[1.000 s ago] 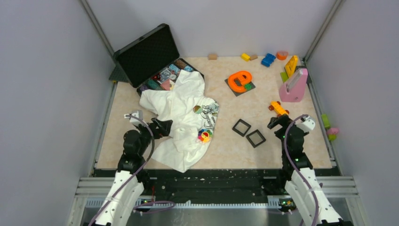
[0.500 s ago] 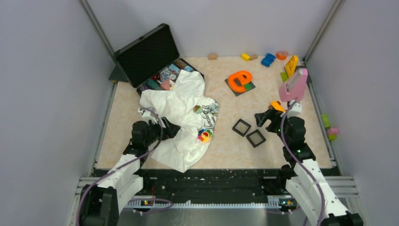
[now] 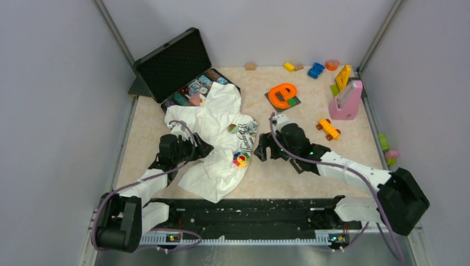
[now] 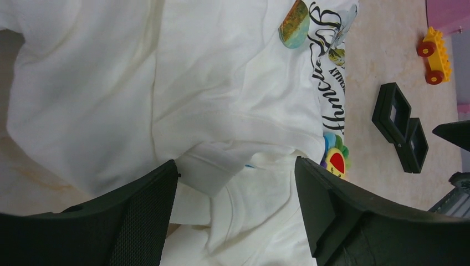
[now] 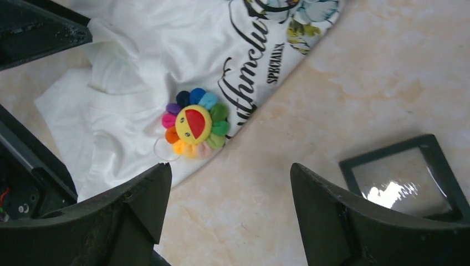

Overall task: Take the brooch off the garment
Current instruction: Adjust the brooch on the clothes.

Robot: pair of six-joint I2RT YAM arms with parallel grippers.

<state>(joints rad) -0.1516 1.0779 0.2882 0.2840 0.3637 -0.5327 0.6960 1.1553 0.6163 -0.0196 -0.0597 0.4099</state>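
Care counts here: the right jaws, spread and empty, should drop straight over the brooch (image 5: 194, 123) and pinch the flower alone, not the cloth. The left jaws, also spread and empty, could pin the shirt (image 4: 166, 83) flat. The brooch sits at the shirt's edge beside the lettering (image 5: 249, 61). It lies ahead of the right jaws, nearer their left finger and untouched.
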